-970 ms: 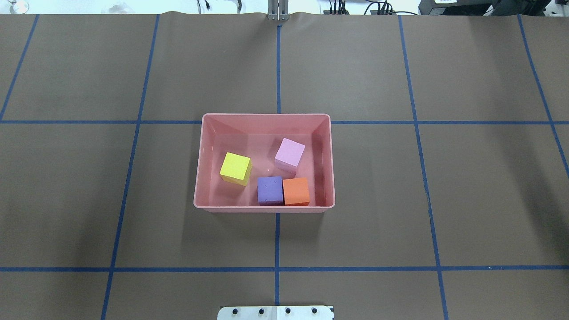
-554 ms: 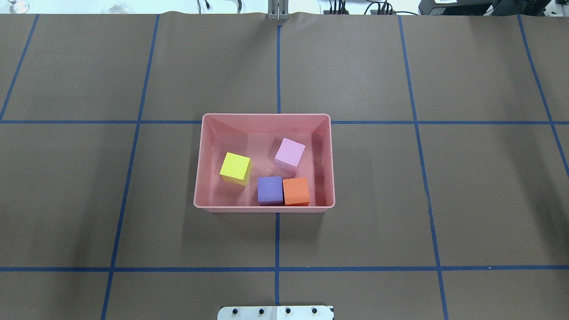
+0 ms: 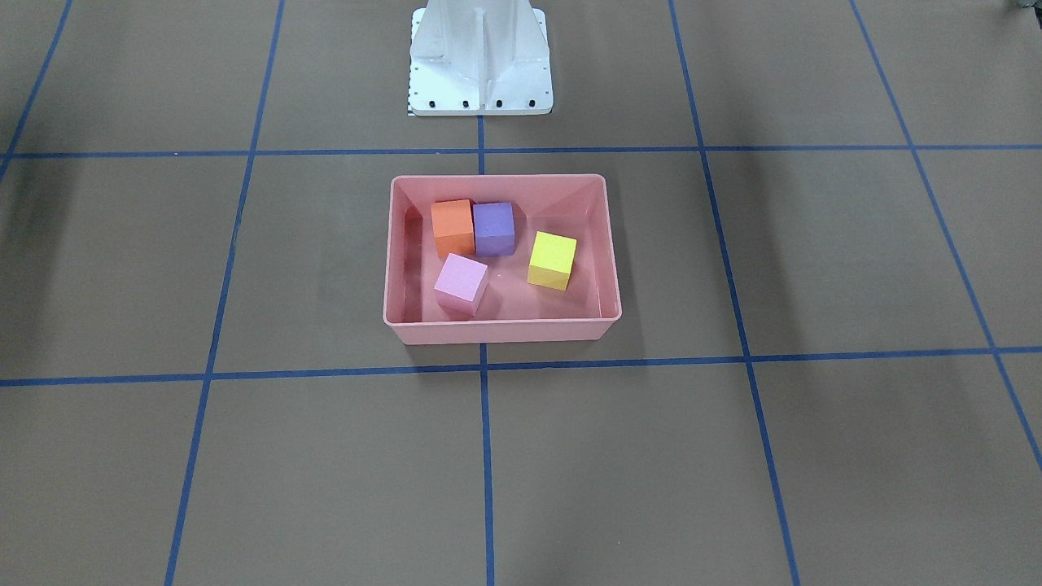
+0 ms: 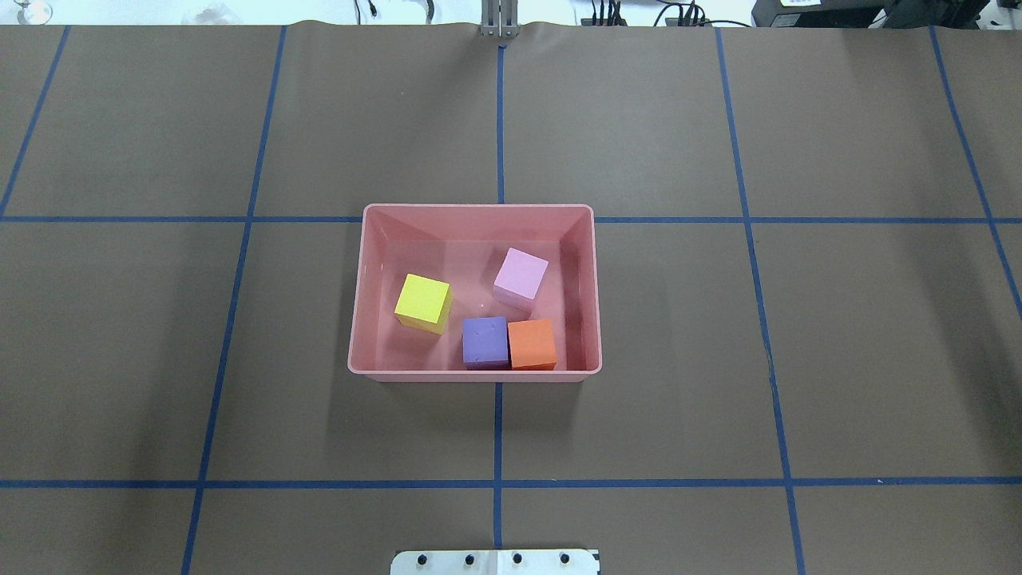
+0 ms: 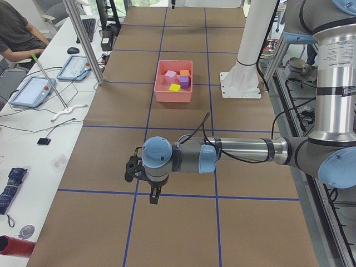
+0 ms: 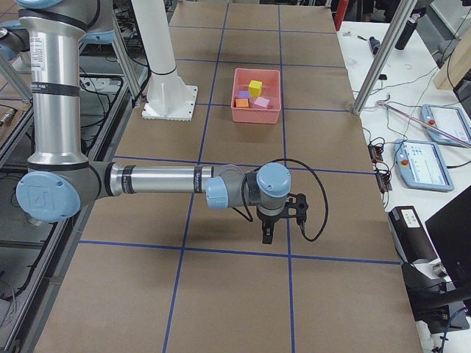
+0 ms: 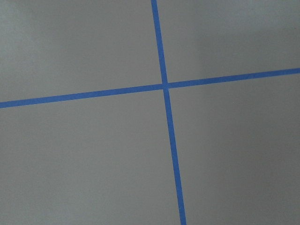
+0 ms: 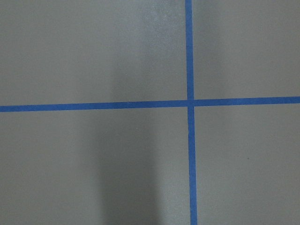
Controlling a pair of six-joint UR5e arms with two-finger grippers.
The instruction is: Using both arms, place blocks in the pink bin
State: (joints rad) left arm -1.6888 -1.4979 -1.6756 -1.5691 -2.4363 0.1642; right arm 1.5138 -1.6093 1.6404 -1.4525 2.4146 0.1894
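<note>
The pink bin (image 4: 475,373) sits at the table's middle; it also shows in the front view (image 3: 501,330), the left view (image 5: 173,95) and the right view (image 6: 256,115). In it lie the yellow block (image 4: 422,299), the light pink block (image 4: 520,274), the purple block (image 4: 485,340) and the orange block (image 4: 532,343), the last two side by side. My left gripper (image 5: 154,196) shows only in the exterior left view, far from the bin, over the table. My right gripper (image 6: 267,237) shows in the exterior right view, also far from the bin, and just its fingertips at the top edge of the exterior left view. I cannot tell whether either is open or shut.
The table is brown paper with a blue tape grid (image 4: 498,431). The white pedestal base (image 3: 480,61) stands behind the bin. An operator (image 5: 16,33) and tablets (image 5: 32,90) are at a side desk. Both wrist views show only paper and tape crossings (image 7: 165,86) (image 8: 190,101).
</note>
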